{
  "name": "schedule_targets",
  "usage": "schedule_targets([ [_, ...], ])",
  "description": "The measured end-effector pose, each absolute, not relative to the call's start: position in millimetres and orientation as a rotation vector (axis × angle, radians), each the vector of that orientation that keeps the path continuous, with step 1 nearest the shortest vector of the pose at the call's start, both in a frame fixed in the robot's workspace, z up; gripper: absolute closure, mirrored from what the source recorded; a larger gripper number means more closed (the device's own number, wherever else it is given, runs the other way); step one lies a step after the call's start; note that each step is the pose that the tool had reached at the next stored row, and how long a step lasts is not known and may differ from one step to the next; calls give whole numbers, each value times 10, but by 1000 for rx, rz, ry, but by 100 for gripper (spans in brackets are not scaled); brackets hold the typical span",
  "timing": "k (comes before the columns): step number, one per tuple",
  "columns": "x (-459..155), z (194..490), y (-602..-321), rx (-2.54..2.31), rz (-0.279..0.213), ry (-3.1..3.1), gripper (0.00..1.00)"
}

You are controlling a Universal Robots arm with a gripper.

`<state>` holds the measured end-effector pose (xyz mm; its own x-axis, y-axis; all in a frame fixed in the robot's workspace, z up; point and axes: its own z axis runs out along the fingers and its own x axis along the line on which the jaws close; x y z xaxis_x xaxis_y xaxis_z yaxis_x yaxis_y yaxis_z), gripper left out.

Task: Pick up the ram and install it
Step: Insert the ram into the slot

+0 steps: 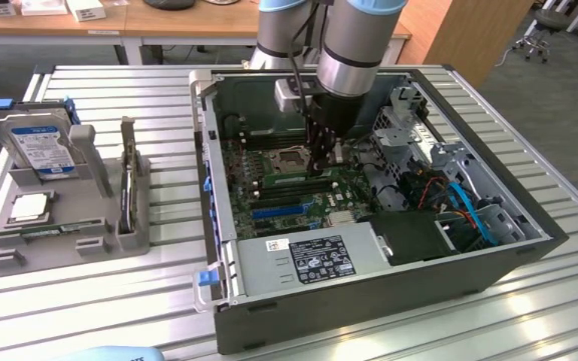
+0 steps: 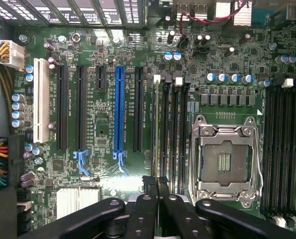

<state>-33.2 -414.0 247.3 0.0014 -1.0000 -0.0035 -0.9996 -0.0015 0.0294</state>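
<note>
Closest to the wrist camera, the black fingertips (image 2: 149,183) are seen drawn almost together. The jaws are held narrow, clamped on the thin top edge of the ram (image 2: 155,124). Seen edge-on there, the ram is lined up with the bank of memory slots (image 2: 175,129) between the CPU socket (image 2: 226,158) and the blue expansion slot (image 2: 119,109). It appears over the slot of that bank farthest from the CPU socket. How deeply it is seated cannot be told.

In the exterior view the arm (image 1: 354,45) is seen reaching straight down into the open computer case (image 1: 369,304). The ram (image 1: 291,180) is shown there as a green strip under the jaws. A labelled power supply (image 1: 309,259) is fitted at the near end of the computer case.

On the slatted surface (image 1: 88,301), to the exterior view's left of the computer case, a grey holder (image 1: 103,226) is placed. A blue-labelled hard drive (image 1: 40,147) is stood upright in it, and a square silver chip (image 1: 30,205) is laid flat.
</note>
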Motion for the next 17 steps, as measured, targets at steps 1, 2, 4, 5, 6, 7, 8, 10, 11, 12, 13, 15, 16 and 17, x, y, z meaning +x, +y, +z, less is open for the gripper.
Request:
schedule_targets([
  [1,-331,2467,-4139,2210,-36,-2207,88],
  [2,-331,2461,-4140,2210,-36,-2207,88],
  [4,-334,2447,-4140,2210,-35,-2207,88],
  [5,-334,2442,-4140,2211,-35,-2207,88],
  [6,-335,2439,-4140,2211,-35,-2207,88],
  [7,-335,2439,-4141,2210,-35,-2207,88],
  [8,-335,2439,-4141,2210,-34,-2207,88],
  [10,-335,2430,-4139,2211,-35,-2208,88],
  [11,-336,2425,-4139,2211,-35,-2208,88],
  [12,-337,2421,-4140,2211,-35,-2207,88],
  [13,-337,2416,-4140,2211,-35,-2208,88],
  [15,-337,2409,-4140,2210,-34,-2208,88],
  [16,-337,2407,-4141,2209,-34,-2208,88],
  [17,-337,2405,-4140,2208,-34,-2210,88],
])
